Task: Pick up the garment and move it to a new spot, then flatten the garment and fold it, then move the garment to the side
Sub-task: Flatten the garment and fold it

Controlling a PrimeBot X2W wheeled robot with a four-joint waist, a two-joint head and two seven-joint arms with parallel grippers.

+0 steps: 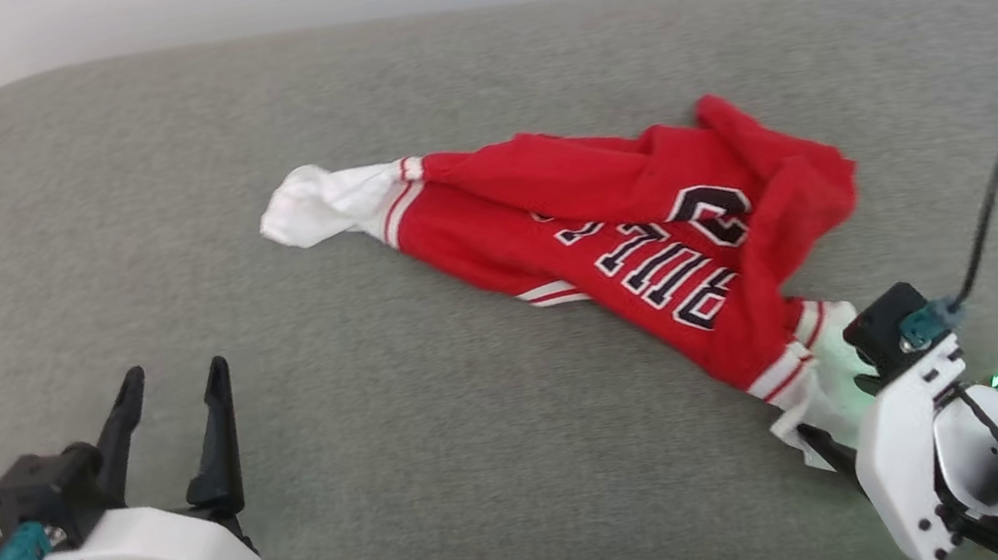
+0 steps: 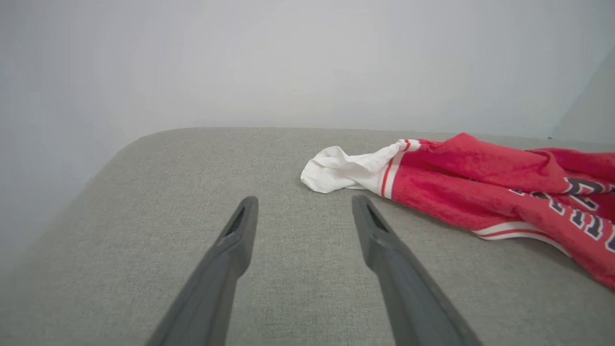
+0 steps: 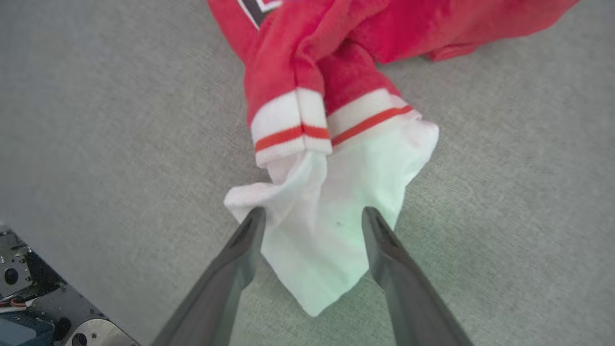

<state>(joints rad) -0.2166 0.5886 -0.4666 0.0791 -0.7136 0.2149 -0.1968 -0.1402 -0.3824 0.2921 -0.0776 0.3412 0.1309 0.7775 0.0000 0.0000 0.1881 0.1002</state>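
Since the garment [image 1: 644,235] runs diagonally, upper centre to lower right in head view, the right pincer [image 3: 312,216] is nearer, released astride the white sleeve [image 3: 346,187]. Left pincer [image 1: 175,375] released, well apart.

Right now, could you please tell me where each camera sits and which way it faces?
Head view: on the head, facing forward and down at the garment on the grey cushion; left tool and right arm show.
Left wrist view: on the left wrist, facing low across the cushion to one white sleeve; its open fingers show.
Right wrist view: on the right wrist, facing down at the other sleeve, inside the open right tool.
Both wrist views share the garment, opposite sleeves.
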